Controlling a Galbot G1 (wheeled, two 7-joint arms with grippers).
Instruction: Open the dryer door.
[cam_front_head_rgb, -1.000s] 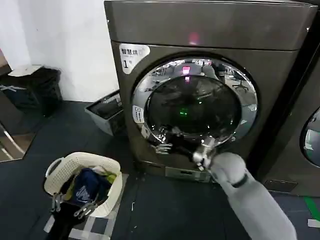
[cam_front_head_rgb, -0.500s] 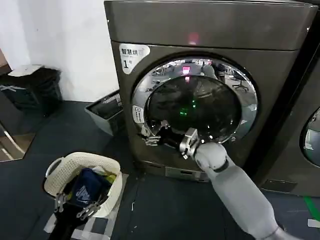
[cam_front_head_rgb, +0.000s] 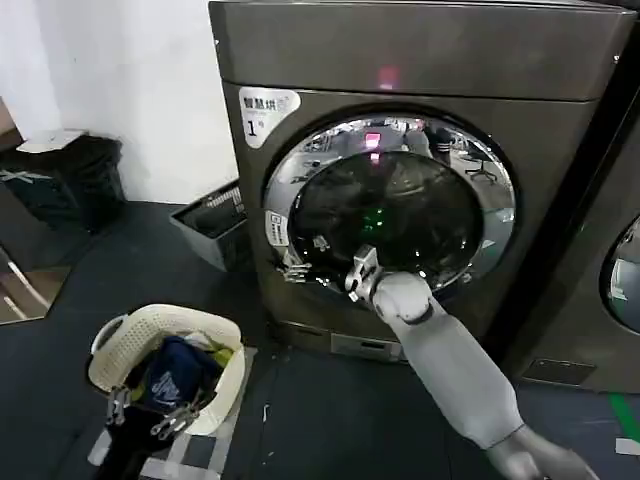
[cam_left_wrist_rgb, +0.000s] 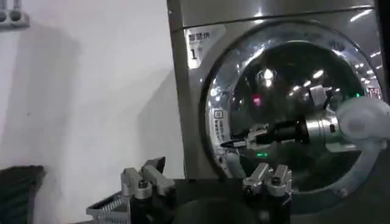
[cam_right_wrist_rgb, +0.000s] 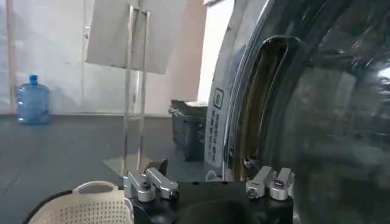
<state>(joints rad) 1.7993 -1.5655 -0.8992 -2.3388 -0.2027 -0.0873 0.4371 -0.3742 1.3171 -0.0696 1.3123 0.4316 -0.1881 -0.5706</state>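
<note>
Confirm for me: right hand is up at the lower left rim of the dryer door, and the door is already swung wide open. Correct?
Not quite. The right hand is at the lower left rim of the dryer door, but the head view shows the door not swung wide: it sits against the dryer front.

- White sticker (cam_front_head_rgb: 267, 107) at the upper left of the dryer (cam_front_head_rgb: 420, 60) front: a big "1" reads clearly, under a row of Chinese characters.
- Small white label (cam_front_head_rgb: 277, 229) on the dryer door (cam_front_head_rgb: 390, 205) chrome rim: print too small to read.
</note>
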